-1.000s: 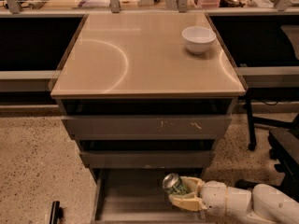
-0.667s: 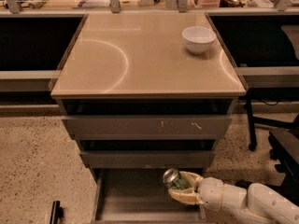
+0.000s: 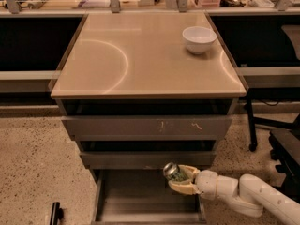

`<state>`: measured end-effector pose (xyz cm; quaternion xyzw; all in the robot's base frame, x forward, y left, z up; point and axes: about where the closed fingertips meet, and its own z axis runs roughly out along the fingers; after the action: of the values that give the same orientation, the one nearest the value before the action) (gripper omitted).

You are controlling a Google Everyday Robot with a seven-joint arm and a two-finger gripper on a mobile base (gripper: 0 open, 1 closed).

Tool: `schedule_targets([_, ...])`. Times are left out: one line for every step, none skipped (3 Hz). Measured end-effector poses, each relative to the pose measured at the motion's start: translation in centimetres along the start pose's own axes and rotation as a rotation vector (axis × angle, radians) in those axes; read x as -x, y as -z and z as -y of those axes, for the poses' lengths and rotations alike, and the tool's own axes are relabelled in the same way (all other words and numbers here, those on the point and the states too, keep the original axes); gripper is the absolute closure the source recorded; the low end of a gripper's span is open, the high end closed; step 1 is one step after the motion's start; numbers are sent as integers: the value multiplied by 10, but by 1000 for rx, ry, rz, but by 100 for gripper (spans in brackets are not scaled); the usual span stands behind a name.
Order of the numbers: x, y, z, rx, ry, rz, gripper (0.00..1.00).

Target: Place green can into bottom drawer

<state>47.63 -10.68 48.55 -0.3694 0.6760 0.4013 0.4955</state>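
The green can [image 3: 173, 172] has a dark green patterned label and a shiny silver end, and it lies tilted with that end pointing up and left. My gripper [image 3: 182, 180] is shut on it, with tan fingers [image 3: 183, 188] above and below the can. The white arm reaches in from the lower right. The can hangs over the right part of the bottom drawer [image 3: 140, 198], which is pulled out as a deep grey-brown tray, just below the middle drawer's front [image 3: 140, 159].
A white bowl [image 3: 199, 39] stands on the cabinet's beige top [image 3: 136, 55] at the back right. The upper drawer front [image 3: 145, 126] is scratched. A dark chair [image 3: 286, 149] stands to the right, and a dark object [image 3: 56, 213] lies on the speckled floor at lower left.
The gripper with the can has moved down and in toward the cabinet, further over the open bottom drawer. Nothing else has moved.
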Motion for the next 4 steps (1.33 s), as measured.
schedule_targets([-29, -8, -3, -19, -33, -30, 100])
schedule_targets([-91, -23, -1, -42, -110, -113, 100])
schedule_targets([-149, -36, -2, -42, -175, -224, 100])
schedule_targets([-199, -46, -2, -36, -230, -329, 100])
